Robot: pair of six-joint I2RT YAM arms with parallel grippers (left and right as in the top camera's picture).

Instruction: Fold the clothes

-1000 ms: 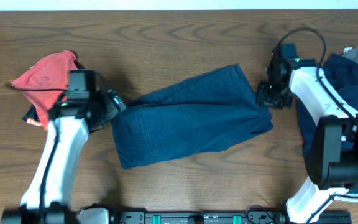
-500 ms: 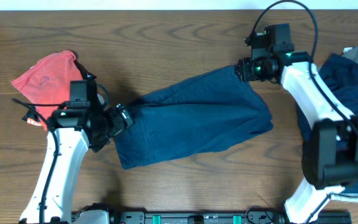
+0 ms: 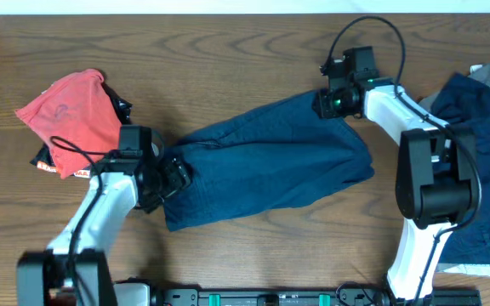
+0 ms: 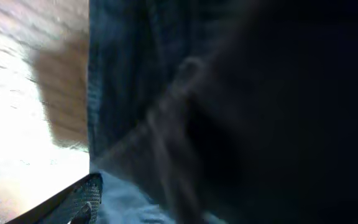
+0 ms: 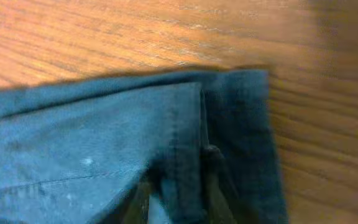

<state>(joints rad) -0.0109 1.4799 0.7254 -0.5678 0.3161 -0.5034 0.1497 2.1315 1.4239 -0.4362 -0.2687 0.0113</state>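
Dark navy shorts (image 3: 266, 166) lie spread flat across the middle of the table. My left gripper (image 3: 173, 172) is at their left edge. In the left wrist view the navy cloth (image 4: 166, 93) fills only part of the frame. Only one finger (image 4: 82, 200) shows, far at the lower left, so the jaws look open around the cloth. My right gripper (image 3: 327, 103) is at the shorts' far right corner. In the right wrist view its fingers (image 5: 179, 202) are pinched on a ridge of the hem (image 5: 229, 124).
A red garment (image 3: 65, 112) lies on a black printed piece (image 3: 45, 160) at the left. A heap of navy and grey clothes (image 3: 479, 119) lies at the right edge. Bare wooden table (image 3: 228, 51) lies behind the shorts.
My left gripper moved right and towards me onto the shorts' left edge. My right gripper swung from beside the shorts' right side to their far right corner and closed a little more.
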